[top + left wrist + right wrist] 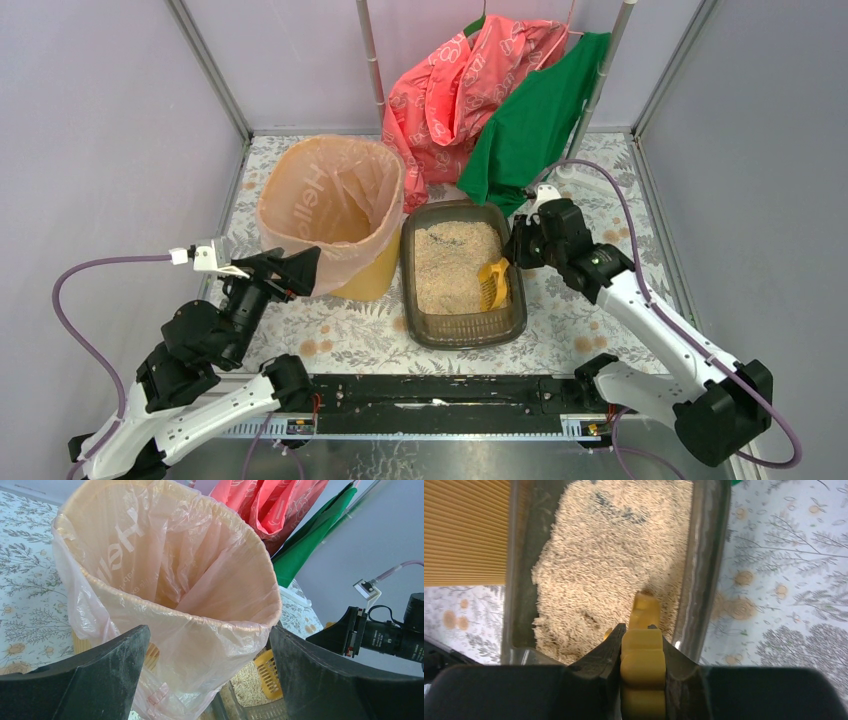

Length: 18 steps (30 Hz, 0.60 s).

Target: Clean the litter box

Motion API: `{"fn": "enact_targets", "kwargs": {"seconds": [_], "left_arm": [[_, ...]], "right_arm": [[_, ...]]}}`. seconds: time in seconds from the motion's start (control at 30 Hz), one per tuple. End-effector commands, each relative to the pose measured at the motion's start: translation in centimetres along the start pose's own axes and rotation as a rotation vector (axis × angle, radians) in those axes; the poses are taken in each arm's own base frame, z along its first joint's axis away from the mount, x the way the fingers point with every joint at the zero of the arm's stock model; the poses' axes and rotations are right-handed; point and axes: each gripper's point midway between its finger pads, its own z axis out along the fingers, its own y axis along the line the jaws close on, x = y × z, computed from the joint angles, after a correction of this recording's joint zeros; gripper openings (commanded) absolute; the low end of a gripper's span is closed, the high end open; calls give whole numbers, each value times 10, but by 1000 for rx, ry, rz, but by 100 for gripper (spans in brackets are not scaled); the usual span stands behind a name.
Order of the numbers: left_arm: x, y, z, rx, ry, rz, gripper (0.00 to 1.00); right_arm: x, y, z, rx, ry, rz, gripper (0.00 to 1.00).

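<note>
The litter box is a shallow dark grey tray of beige granules in the middle of the table; it also shows in the right wrist view and at the bottom of the left wrist view. My right gripper is shut on the handle of a yellow slotted scoop, whose head rests in the granules near the tray's right wall. The handle sits between the jaws. My left gripper is open and empty, beside the near left side of the bin.
A tall yellow bin with a peach plastic liner stands just left of the tray. Pink and green cloths hang at the back. The floral mat covers the table.
</note>
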Motion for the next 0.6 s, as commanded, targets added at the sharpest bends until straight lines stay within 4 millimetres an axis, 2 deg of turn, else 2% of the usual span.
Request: {"fn": "enact_targets", "kwargs": {"seconds": [0.0, 0.07, 0.2, 0.4, 0.57], "left_arm": [[-3, -7, 4, 21, -19, -11, 99], [-1, -8, 4, 24, -12, -9, 99], [-1, -10, 6, 24, -4, -4, 99], [0, -14, 9, 26, -1, -6, 99], [6, -15, 12, 24, 8, -7, 99]], "right_arm": [[25, 22, 12, -122, 33, 64, 0], [34, 32, 18, -188, 40, 117, 0], [36, 50, 22, -303, 22, 178, 0], [31, 67, 32, -397, 20, 215, 0], [36, 78, 46, -473, 28, 287, 0]]}}
